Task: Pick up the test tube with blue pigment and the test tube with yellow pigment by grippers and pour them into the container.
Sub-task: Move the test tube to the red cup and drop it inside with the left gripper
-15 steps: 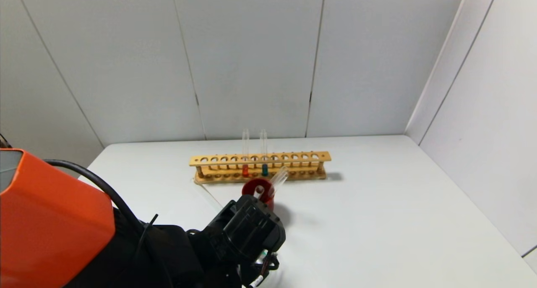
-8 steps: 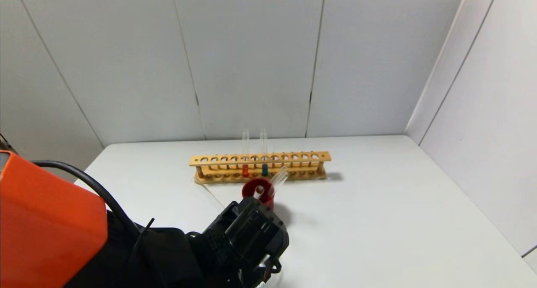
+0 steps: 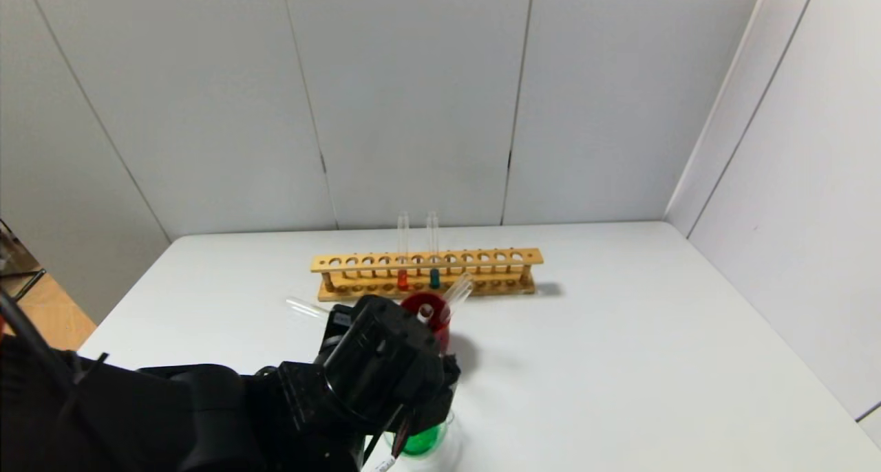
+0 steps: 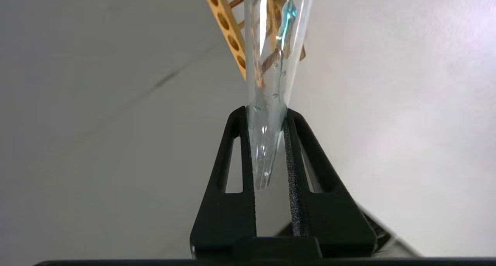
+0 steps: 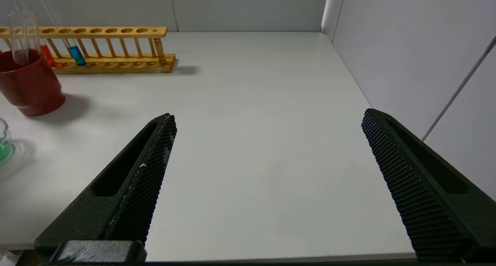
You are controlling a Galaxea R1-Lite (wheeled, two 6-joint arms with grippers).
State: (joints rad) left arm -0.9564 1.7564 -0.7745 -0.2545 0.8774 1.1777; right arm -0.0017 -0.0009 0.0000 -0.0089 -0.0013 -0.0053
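Two grippers share a white table. The right gripper idles over the table's right part with its jaws wide apart. The left gripper sits near the front, its jaws clamped on the test tube with blue pigment.

Behind them a wooden tube rack stands across the table. It holds a red-orange tube and a second blue tube, both upright. A dark red cup stands just in front of the rack, with two clear tubes leaning in it. No yellow liquid shows in either, so I cannot pick out the yellow-pigment tube.

The glass beaker stands at the front edge, partly hidden by the left wrist. It would likely be light and easy to knock or slide. The held tube is thin, stiff glass, so it is probably very light, slippery and brittle. The present hold near its open mouth leaves a long free length, so a firm but gentle squeeze seems wise.

The beaker is low and clear and holds green liquid, which suggests blue and yellow are already mixed. The held tube is slim and clear, and in the head view it angles off to the robot's left. It looks nearly empty, with only teal streaks and droplets on its wall.
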